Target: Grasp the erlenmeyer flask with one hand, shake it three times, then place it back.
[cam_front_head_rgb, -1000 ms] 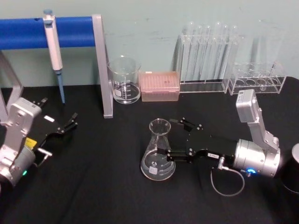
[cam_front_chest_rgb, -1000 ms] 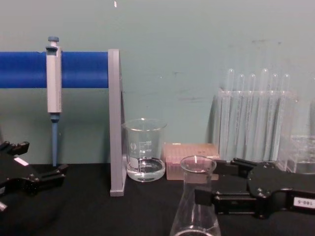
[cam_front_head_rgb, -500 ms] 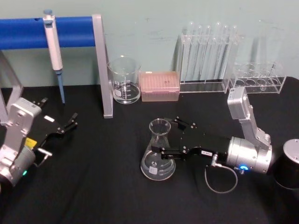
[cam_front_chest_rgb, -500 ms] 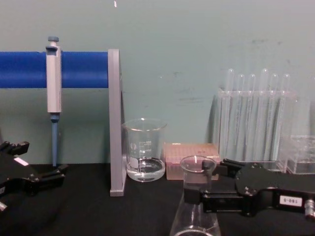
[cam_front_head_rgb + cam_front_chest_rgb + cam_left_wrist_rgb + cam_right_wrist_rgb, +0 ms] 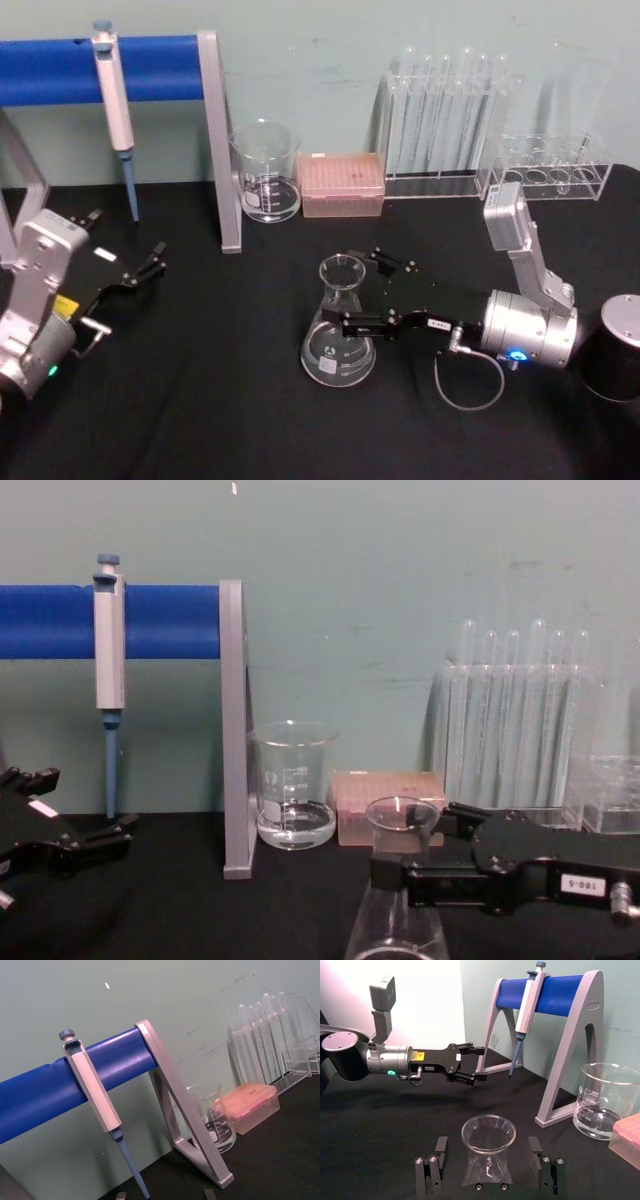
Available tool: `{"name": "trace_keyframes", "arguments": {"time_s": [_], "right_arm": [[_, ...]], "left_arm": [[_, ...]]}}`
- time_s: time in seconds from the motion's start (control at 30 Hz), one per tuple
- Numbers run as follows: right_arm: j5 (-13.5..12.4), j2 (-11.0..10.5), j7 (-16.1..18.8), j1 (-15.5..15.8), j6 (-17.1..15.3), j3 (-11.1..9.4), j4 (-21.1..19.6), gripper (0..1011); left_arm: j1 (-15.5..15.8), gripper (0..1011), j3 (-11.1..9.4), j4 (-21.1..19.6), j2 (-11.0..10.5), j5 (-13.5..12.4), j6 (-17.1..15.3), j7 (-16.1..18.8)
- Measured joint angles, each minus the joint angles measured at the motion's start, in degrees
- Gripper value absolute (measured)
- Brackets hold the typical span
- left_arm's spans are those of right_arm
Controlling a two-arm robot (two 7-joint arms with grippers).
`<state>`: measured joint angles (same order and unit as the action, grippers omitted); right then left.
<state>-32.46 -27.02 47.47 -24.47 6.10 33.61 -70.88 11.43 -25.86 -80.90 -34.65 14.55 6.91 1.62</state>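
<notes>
Your right gripper [image 5: 358, 292] lies low over the table [image 5: 220, 400], reaching to the left with its fingers spread wide. The flask [image 5: 326, 345] stands upright on the table, its neck between those fingers. From the right wrist you can see a gap on either side of the glass, so neither finger touches it. Back past the gripper's wrist, a dark joint [image 5: 618, 350] with a grey top is part of the same arm. Well apart on the far side of the flask, your left gripper [image 5: 481, 1063] sits parked, fingers apart and pointing toward the pipette stand. Beyond the right gripper's fingertips, the beaker [image 5: 266, 170] holds a little clear liquid, and the pink tip box [image 5: 342, 184] sits just beside it. Left of the beaker is the grey stand [image 5: 218, 140] with its blue bar, and a pipette [image 5: 116, 110] hangs from it. Farthest back, to the right of the tip box, tubes [image 5: 440, 110] stand upright in a clear rack [image 5: 430, 185].
</notes>
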Motion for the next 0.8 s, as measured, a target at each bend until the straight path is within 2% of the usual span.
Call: {"name": "trace_keyframes", "arguments": {"time_s": [0.8], "right_arm": [[-0.85,0.05,1.04,-0.70,-0.33,0.40,1.34,1003]], "left_arm": [[0.00,1001,0.00,0.00,0.00,0.00,0.00,0.00]]}}
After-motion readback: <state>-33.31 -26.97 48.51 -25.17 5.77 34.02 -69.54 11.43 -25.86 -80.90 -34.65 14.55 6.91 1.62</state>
